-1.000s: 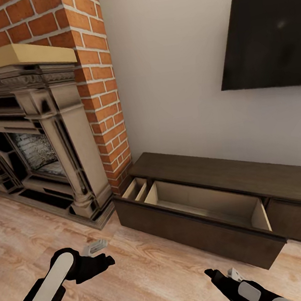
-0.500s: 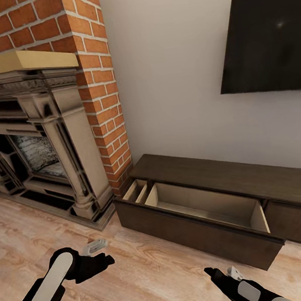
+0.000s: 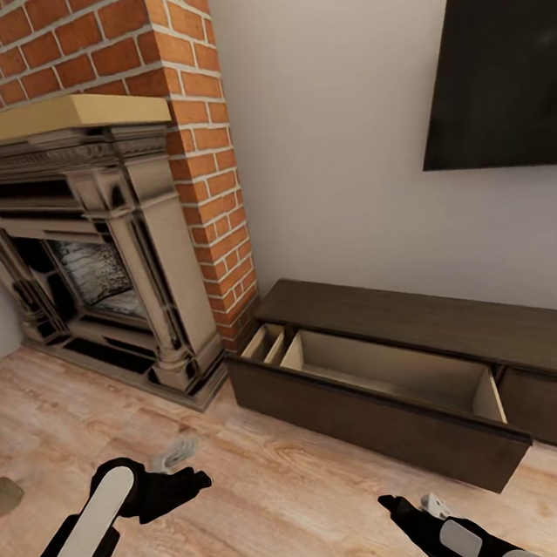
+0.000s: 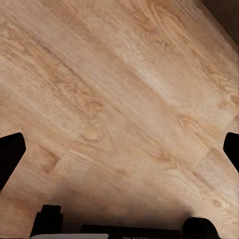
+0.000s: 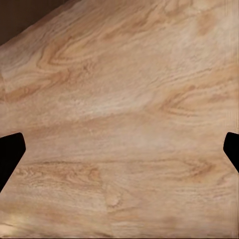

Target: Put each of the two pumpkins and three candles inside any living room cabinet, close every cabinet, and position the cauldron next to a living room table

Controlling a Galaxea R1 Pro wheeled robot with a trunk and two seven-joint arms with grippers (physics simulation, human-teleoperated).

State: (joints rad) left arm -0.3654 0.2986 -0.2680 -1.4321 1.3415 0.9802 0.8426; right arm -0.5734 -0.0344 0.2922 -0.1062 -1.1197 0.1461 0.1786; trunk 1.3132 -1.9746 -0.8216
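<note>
As the head view has swung left since a moment ago, a beige candle [image 3: 3, 496] has come into sight on the floor left of the fireplace [image 3: 90, 250], while the cabinet [image 3: 389, 387] stands with its compartment pulled out and both the left gripper [image 3: 187, 482] and the right gripper [image 3: 398, 509] hang spread and empty.

Light wood plank floor [image 3: 282, 506], grained and faintly satin. Long low dark-brown wooden cabinet [image 3: 425, 321], matt outside, pale bare wood inside its pulled-out compartment. Rough red brick chimney [image 3: 200, 148] with pale mortar. Carved, stone-like fireplace surround [image 3: 133, 245]. Glossy black wall screen [image 3: 498, 74]. Smooth matt plaster wall [image 3: 329, 131].
</note>
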